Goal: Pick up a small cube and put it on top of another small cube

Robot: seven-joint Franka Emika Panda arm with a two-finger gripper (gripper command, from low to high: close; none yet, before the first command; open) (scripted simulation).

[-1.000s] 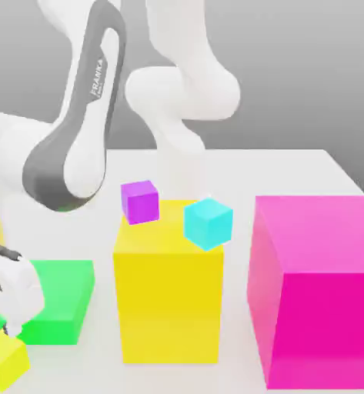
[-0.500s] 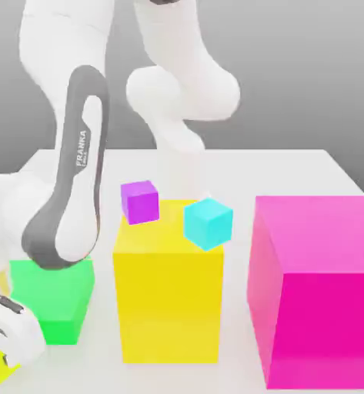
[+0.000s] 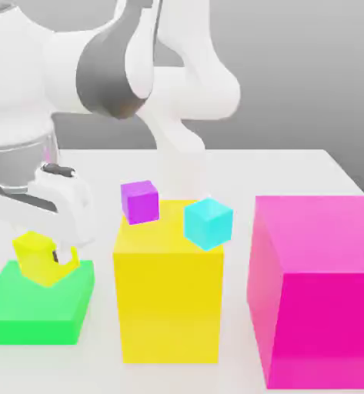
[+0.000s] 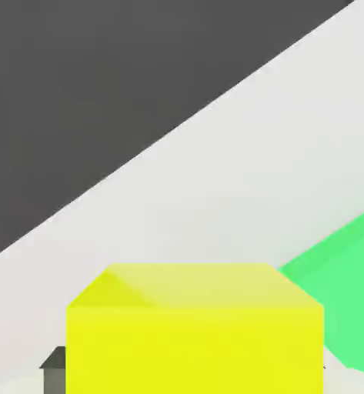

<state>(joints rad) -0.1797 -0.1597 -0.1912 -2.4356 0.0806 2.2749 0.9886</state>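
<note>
My gripper (image 3: 45,260) is shut on the small cube (image 3: 35,254), a plain bright-yellow one, and holds it just above the flat green block (image 3: 31,312) at the exterior view's left. Close up in the hand view, the same small cube (image 4: 192,331) sits between the jaws, with a dark fingertip (image 4: 54,371) beside it and the green block (image 4: 346,296) behind. A small purple cube (image 3: 140,202) rests on the back left of the tall yellow block (image 3: 169,296). A small cyan cube (image 3: 208,223) sits tilted at that block's right top edge.
A large magenta block (image 3: 315,288) stands at the exterior view's right, with a sliver of another magenta thing at its right edge. The white table (image 3: 292,169) stretches behind the blocks. My arm's white links rise over the left and middle.
A second ago the gripper stood open around the yellow cube on the table at the front left. It shut on it, then lifted it up and over the green block.
</note>
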